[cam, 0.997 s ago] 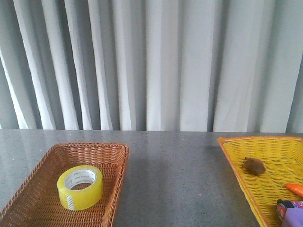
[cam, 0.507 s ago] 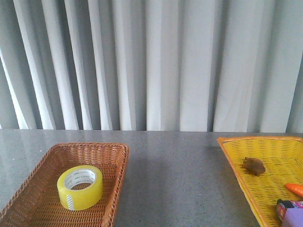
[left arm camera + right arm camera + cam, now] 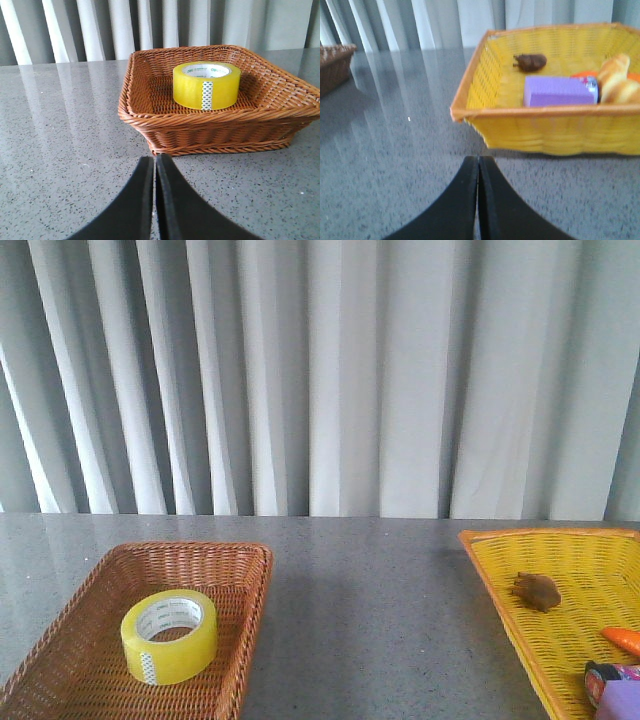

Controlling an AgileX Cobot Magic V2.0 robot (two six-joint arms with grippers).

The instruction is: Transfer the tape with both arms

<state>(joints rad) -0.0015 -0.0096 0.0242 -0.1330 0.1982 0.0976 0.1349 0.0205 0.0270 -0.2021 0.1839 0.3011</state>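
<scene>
The tape (image 3: 169, 636) lies flat on its side in the brown wicker basket (image 3: 60, 640), core opening up, so a gripper coming from above or the side should find the roll's wall easy to pinch. That basket sits on the left of the grey table (image 3: 370, 620), within the left arm's reach, while the yellow basket (image 3: 500, 580) waits well apart on the right, which looks like the drop-off and explains the two-arm handover. The left gripper (image 3: 154, 165) is pressed closed, holding nothing, low over the table just outside the brown basket's near rim, with the tape ahead beyond that rim. The right gripper (image 3: 478, 165) is likewise closed and empty, facing the yellow basket, far from the tape.
</scene>
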